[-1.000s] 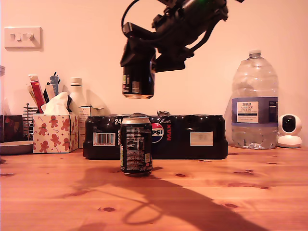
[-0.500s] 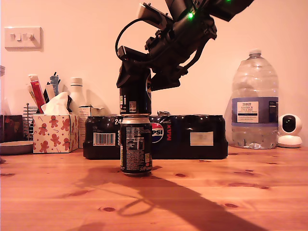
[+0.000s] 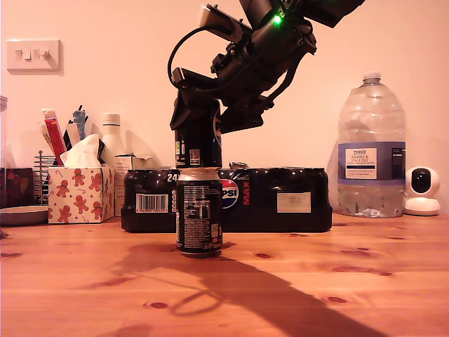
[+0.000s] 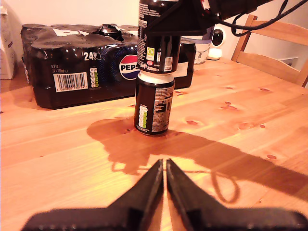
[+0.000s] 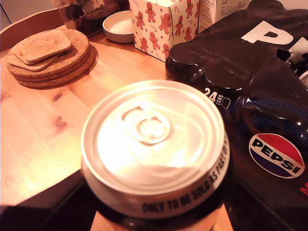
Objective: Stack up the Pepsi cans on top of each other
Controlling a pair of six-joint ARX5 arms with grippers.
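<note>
Your second claw (image 3: 198,130) clamps the upper black aluminium Pepsi can (image 3: 197,146) mid-body, sitting on the lower black can (image 3: 199,210). Slick, dentable walls, so go gentle. Your first claw (image 4: 161,175) sits nearly closed, empty.

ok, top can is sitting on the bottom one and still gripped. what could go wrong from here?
1. My second pincer is shut on the upper can; opening unevenly or pulling away sideways could drag it off the lower can.
2. In the exterior view the upper can looks set slightly toward the view's left, so its base may not be seated in the rim and it could tip.
3. A falling can may hit the 24-pack.
</note>
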